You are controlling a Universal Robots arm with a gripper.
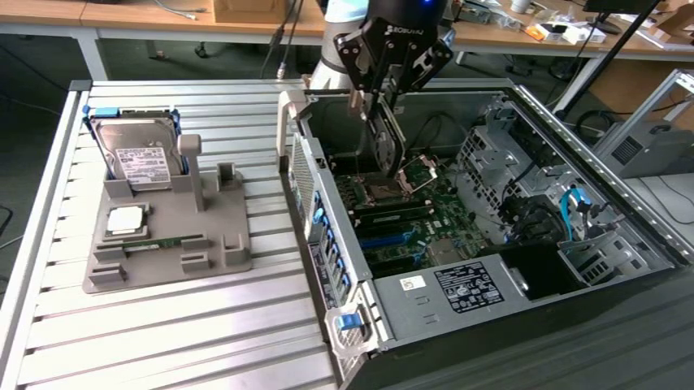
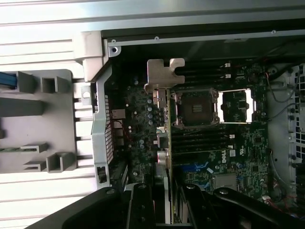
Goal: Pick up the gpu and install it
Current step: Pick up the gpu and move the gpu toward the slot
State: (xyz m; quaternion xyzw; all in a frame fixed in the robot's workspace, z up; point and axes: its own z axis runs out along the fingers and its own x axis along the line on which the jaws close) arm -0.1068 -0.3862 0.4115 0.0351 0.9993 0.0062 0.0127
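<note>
The gpu [image 1: 388,148] is a thin dark card hanging edge-on over the open computer case [image 1: 325,219], above the motherboard [image 1: 407,223] near the CPU socket [image 1: 388,192]. My gripper [image 1: 381,104] is shut on the card's upper edge. In the wrist view the gpu [image 2: 164,109] runs as a narrow slab from between my black fingers [image 2: 141,202] out to its silvery end bracket [image 2: 165,75], which points toward the case's rear wall. The card is held clear above the board, alongside the CPU socket [image 2: 195,107] and the memory slots.
On the slatted metal table, a grey fixture [image 1: 162,244] at the exterior view's left carries a silver hard drive [image 1: 138,154], a CPU chip [image 1: 125,219] and a green memory stick [image 1: 152,242]. Drive cages and cables [image 1: 542,211] crowd the case's far side.
</note>
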